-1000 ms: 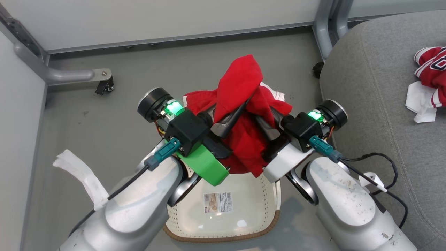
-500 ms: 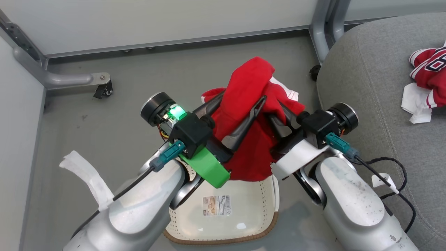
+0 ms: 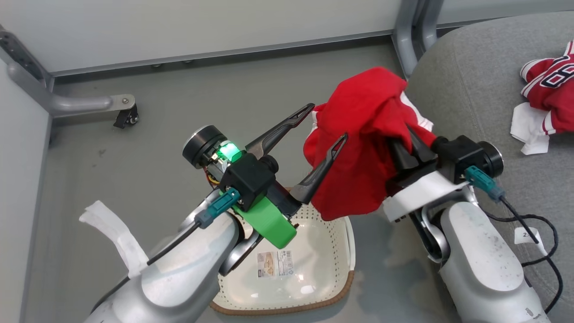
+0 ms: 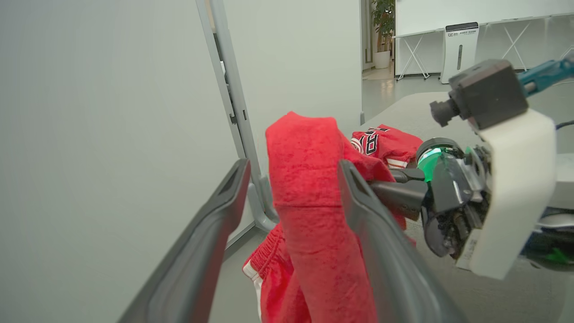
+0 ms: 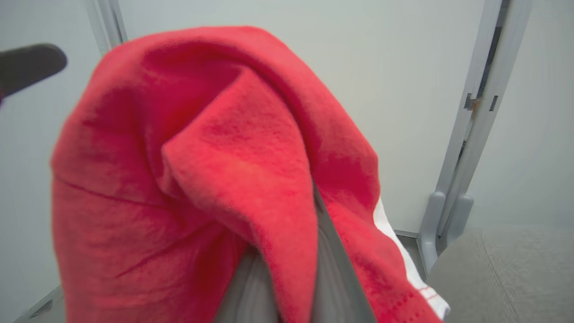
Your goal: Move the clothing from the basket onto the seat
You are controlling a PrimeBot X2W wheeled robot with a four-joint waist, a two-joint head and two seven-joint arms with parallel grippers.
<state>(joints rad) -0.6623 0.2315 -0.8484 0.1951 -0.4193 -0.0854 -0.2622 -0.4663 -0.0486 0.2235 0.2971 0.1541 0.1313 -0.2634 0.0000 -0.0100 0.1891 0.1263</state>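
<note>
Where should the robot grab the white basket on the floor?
Probably the brown rim at the near edge of the basket, coming straight down. The basket sits upright with its mouth facing up, and that thin rim is bare there, so one finger fits inside and one outside.

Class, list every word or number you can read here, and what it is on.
"8", perhaps: folded numerals on the jersey, otherwise unreadable.
"2": on the cable tag, rest hidden.
Too small to read: the sticker in the basket, and the logo on the white appliance.
</note>
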